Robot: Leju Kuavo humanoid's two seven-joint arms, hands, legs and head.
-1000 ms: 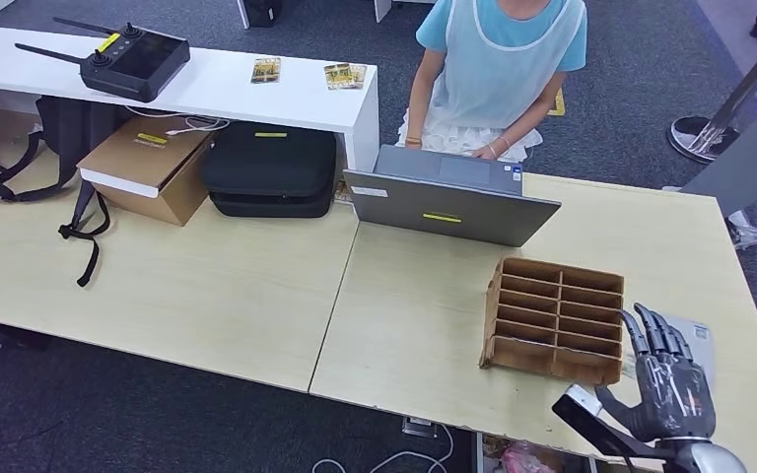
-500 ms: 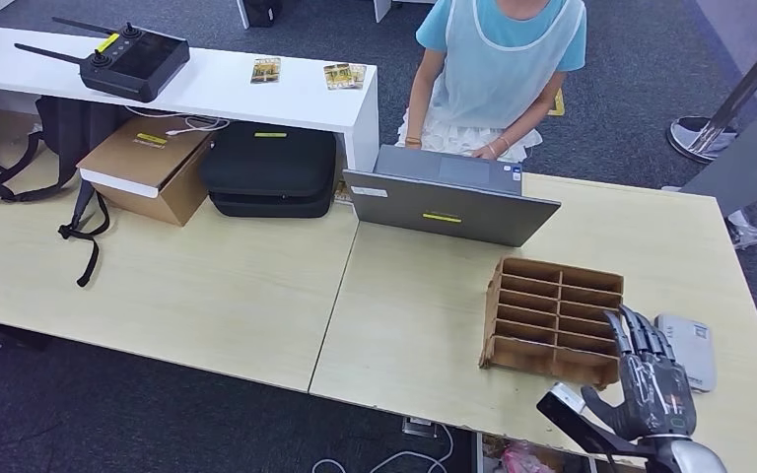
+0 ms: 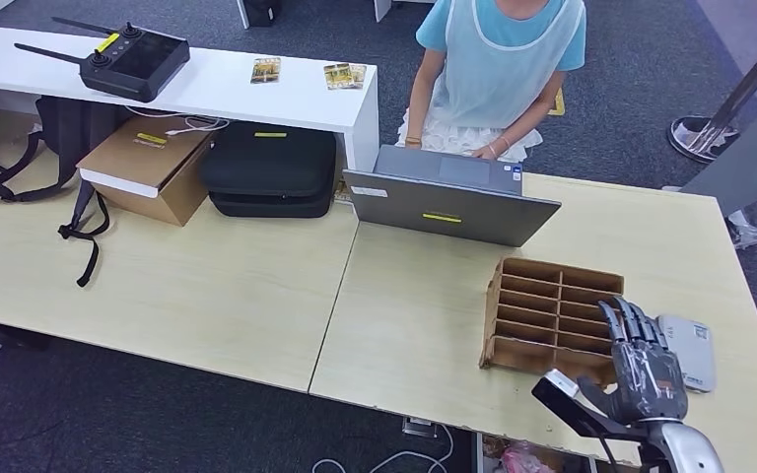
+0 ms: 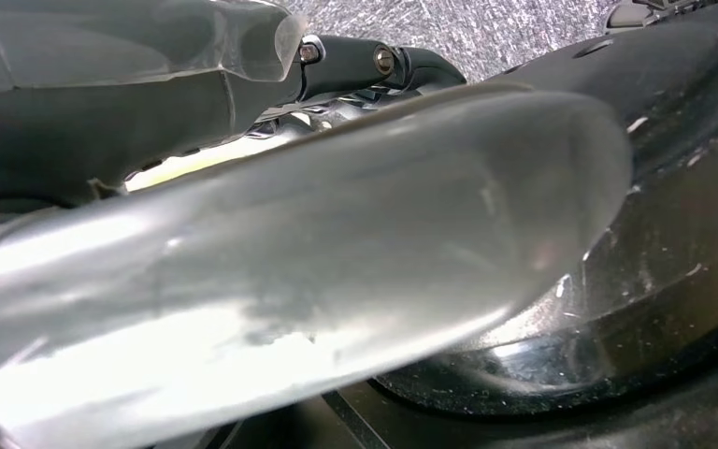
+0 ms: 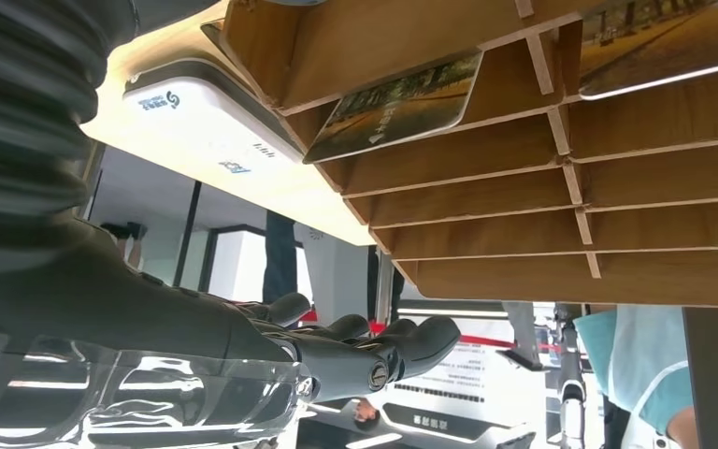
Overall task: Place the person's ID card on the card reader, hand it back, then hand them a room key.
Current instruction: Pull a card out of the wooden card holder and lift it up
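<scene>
1. Right hand [image 3: 643, 372] shifted inward over the last second, off the card reader [image 3: 690, 350] and up against the near corner of the wooden rack [image 3: 552, 317]. Likely lining up for a room key.
2. Fingers straight, close together, pointing away from robot; holding nothing.
3. Key cards [image 5: 397, 103] in rack slots just ahead of fingertips.
4. Reader just outboard of hand. ID card not visible.
5. Left hand: can't tell state.

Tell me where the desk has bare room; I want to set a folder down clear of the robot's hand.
Widest bare patch: the left desk, in front of the cardboard box and black case. Another lies between the laptop and the wooden rack, towards the seam. It is crowded at the right, where the right hand hovers by rack and card reader.
</scene>
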